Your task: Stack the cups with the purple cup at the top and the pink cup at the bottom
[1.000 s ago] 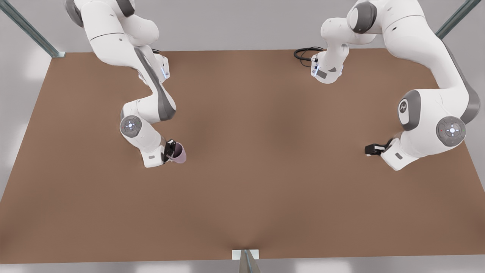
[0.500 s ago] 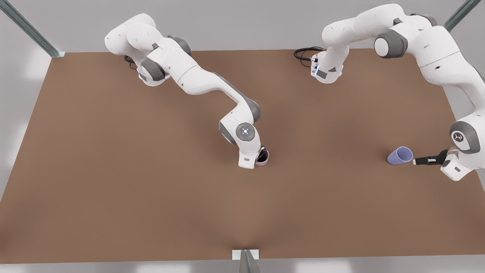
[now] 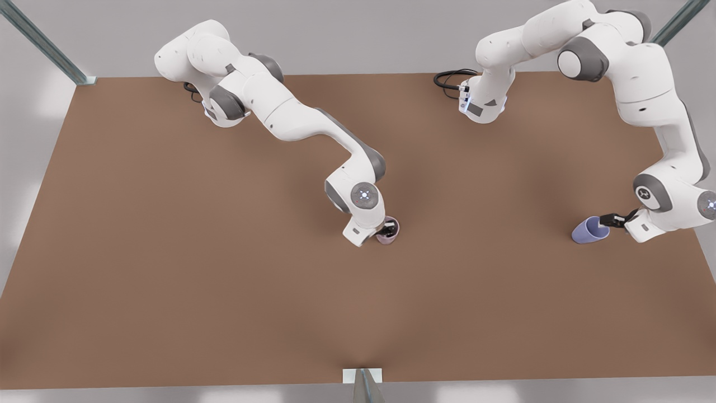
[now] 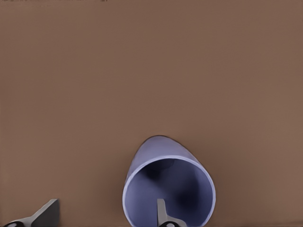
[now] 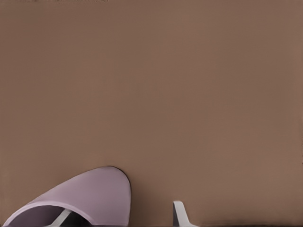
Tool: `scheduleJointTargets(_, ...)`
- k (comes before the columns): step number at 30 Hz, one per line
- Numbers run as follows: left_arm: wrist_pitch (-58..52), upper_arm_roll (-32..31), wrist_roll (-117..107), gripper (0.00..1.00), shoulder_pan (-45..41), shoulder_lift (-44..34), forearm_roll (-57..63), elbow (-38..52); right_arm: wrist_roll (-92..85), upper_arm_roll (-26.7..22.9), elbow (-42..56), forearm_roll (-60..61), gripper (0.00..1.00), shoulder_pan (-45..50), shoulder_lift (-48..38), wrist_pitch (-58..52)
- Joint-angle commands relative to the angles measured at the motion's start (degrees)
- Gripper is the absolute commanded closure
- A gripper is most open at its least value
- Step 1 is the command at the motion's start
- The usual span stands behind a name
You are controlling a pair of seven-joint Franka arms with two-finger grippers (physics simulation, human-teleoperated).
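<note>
While both arms reach down to the brown bench (image 3: 168, 280), each gripper has its fingers spread on either side of one cup's wall. Nearest the camera in the front view, close to the middle of the bench, the pink cup (image 3: 388, 231) stands on the surface with its dark mouth up. The right gripper (image 3: 385, 228) sits at its rim; in the right wrist view one finger (image 5: 182, 215) shows outside the pink cup (image 5: 83, 198) and the other just inside its mouth, with a gap to the wall, so the fingers are released and not clenched on it.

Well apart from it, toward the front view's right edge and slightly farther back, the purple cup (image 3: 588, 230) stands upright on the bench, its open mouth up. In the left wrist view one finger (image 4: 162, 215) reaches into the mouth of the purple cup (image 4: 165, 184) and the other finger (image 4: 42, 215) stands well outside it, so this gripper is spread too, straddling the wall without pinching it.

Farthest back, a black cable (image 3: 450, 81) loops beside the left arm's base.
</note>
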Motion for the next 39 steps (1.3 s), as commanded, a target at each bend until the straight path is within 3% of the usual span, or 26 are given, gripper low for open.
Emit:
scheduleJointTargets(1,2.9,0.0,18.3,0.0,0.0,0.3,-0.1,0.0,19.4,-0.1,-0.3,0.3,0.22,0.0,-0.2,-0.1)
scheduleJointTargets(3,2.9,-0.1,18.3,0.0,-0.1,1.1,-2.0,0.0,19.2,-0.3,-1.0,0.2,0.2,0.2,-0.8,0.0)
scheduleJointTargets(4,2.8,-0.1,18.3,0.05,-0.1,1.1,-2.4,0.0,18.4,-1.4,-3.3,0.3,0.19,0.3,-2.0,0.3)
scheduleJointTargets(8,2.9,-0.6,18.3,0.43,-0.3,2.0,-2.7,0.1,17.9,-3.6,-6.6,4.3,0.17,1.5,-8.6,-0.3)
scheduleJointTargets(10,3.0,-0.6,18.3,0.46,-0.4,2.5,-4.3,0.1,17.8,-6.2,-7.0,9.8,0.16,1.4,-12.4,-2.8)
scheduleJointTargets(14,2.8,-0.6,17.9,0.76,-0.7,2.8,-4.6,0.1,-0.3,-12.8,-21.5,10.0,0.0,-5.9,-31.0,-7.5)
scheduleJointTargets(15,2.8,-0.6,17.9,0.79,-0.7,2.7,-4.6,0.1,-11.0,-14.2,-26.8,8.6,0.0,-12.7,-36.9,-7.9)
scheduleJointTargets(17,2.4,-0.6,17.5,0.79,-0.8,2.1,-4.6,0.1,-29.7,-14.3,-30.0,5.0,0.0,-27.1,-43.3,-12.6)
scheduleJointTargets(18,1.3,-0.7,15.7,0.79,-1.8,1.1,-4.6,0.5,-33.6,-11.0,-31.7,-0.2,0.0,-35.3,-45.0,-15.7)
scheduleJointTargets(19,-0.7,-0.6,12.9,0.79,-3.4,-0.4,-4.5,0.7,-37.9,-4.7,-31.7,-0.7,0.0,-43.8,-45.2,-17.0)
scheduleJointTargets(21,-5.7,-0.6,5.2,0.79,-7.9,-3.9,-4.4,1.5,-39.4,1.8,-28.3,-7.7,0.0,-50.6,-45.3,-23.6)
scheduleJointTargets(23,-10.4,-0.6,-3.0,0.79,-13.6,-6.9,-4.4,2.1,-39.9,2.5,-29.4,-8.8,0.0,-48.9,-48.1,-21.8)
scheduleJointTargets(25,-13.4,-0.6,-9.8,0.79,-18.7,-9.2,-4.4,2.1,-46.2,3.3,-35.3,-8.6,0.0,-49.3,-48.1,-13.4)
scheduleJointTargets(30,-17.0,-1.6,-37.1,0.79,-34.1,-11.0,-4.7,4.9,-46.2,3.3,-30.3,-7.7,0.0,-49.8,-46.3,-17.4)
scheduleJointTargets(31,-17.0,-4.5,-45.4,0.79,-36.0,-11.0,-5.1,5.2,-46.0,3.3,-29.5,-7.5,0.0,-49.6,-46.2,-17.4)
scheduleJointTargets(36,-16.9,-15.4,-67.5,0.79,-36.5,-9.2,-5.0,9.5,-45.9,3.2,-28.5,-7.6,0.0,-51.4,-46.2,-17.8)
scheduleJointTargets(39,-16.6,-15.7,-72.4,0.79,-40.0,-6.9,-4.9,11.6,-45.9,3.1,-28.4,-7.5,0.0,-51.4,-46.4,-20.5)
